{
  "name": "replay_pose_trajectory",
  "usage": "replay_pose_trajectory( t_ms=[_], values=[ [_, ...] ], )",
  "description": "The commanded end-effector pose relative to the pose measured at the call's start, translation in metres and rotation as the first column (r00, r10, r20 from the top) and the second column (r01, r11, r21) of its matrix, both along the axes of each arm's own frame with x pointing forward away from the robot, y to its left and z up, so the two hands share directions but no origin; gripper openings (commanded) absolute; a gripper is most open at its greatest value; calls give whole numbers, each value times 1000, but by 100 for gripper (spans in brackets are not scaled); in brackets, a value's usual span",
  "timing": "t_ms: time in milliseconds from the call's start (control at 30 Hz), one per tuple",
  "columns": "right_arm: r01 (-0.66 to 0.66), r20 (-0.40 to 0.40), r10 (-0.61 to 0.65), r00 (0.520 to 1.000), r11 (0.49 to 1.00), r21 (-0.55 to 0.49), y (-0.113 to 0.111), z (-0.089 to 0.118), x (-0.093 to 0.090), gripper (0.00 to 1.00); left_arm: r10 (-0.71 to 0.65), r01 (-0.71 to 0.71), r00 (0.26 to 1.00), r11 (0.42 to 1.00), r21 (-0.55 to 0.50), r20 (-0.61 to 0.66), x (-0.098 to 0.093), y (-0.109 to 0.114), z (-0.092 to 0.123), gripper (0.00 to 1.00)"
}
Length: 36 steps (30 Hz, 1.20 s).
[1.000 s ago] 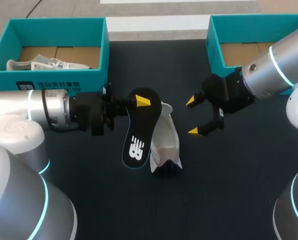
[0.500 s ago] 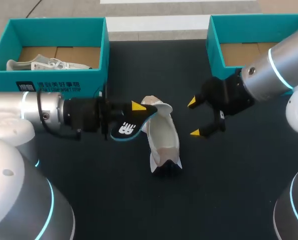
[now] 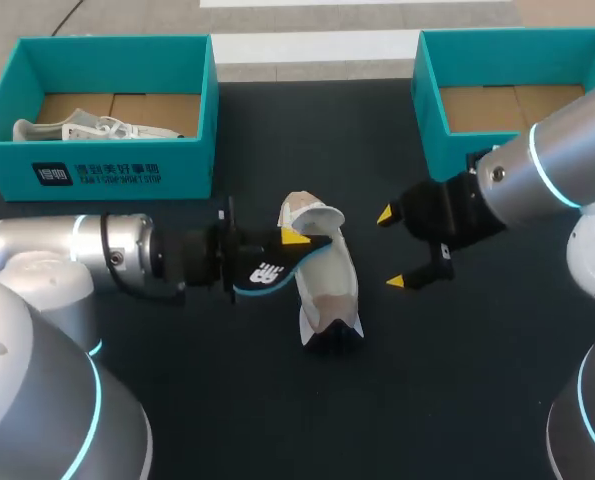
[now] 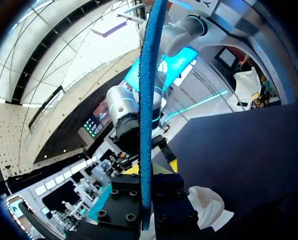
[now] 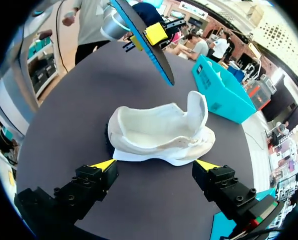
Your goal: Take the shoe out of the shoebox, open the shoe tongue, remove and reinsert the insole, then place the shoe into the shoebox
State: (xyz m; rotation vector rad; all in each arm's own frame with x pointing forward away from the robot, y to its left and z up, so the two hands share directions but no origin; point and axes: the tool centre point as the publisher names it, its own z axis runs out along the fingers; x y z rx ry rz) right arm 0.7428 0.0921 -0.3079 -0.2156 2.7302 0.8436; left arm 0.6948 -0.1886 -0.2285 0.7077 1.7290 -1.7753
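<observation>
Insole [image 3: 263, 271] has swung from face-up to nearly edge-on and dropped toward the shoe [image 3: 327, 288] over the last 1 s.
Left jaws are clamped on the insole, its front end still in the air above the shoe, clear of the collar and raised tongue. Right jaws stand open near the shoe, touching nothing. With the shoe loose on the table [image 3: 457, 390] between the 2 arms, a push from the insole could slide or tip it, or the tip could snag the tongue and buckle.
</observation>
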Motion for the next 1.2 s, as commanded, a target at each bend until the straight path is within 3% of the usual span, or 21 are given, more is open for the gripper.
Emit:
replay_pose_trajectory(
  t_ms=[33,333,900,1200],
  values=[
    [-1,17,1,1000,1000,12,0,-12,-2,100,-4,4,1000,1000,-12,1,4,-11,-16,0],
    [-50,12,49,999,999,19,6,-18,-1,100,9,-9,1000,1000,-13,-25,4,-17,-36,0],
    [-40,20,39,999,998,46,7,-18,-1,100,8,-8,999,1000,-7,-31,3,-19,-37,0],
    [-55,51,54,997,998,22,25,-34,19,100,4,-4,1000,1000,17,-18,-5,-25,-45,0]
  ],
)
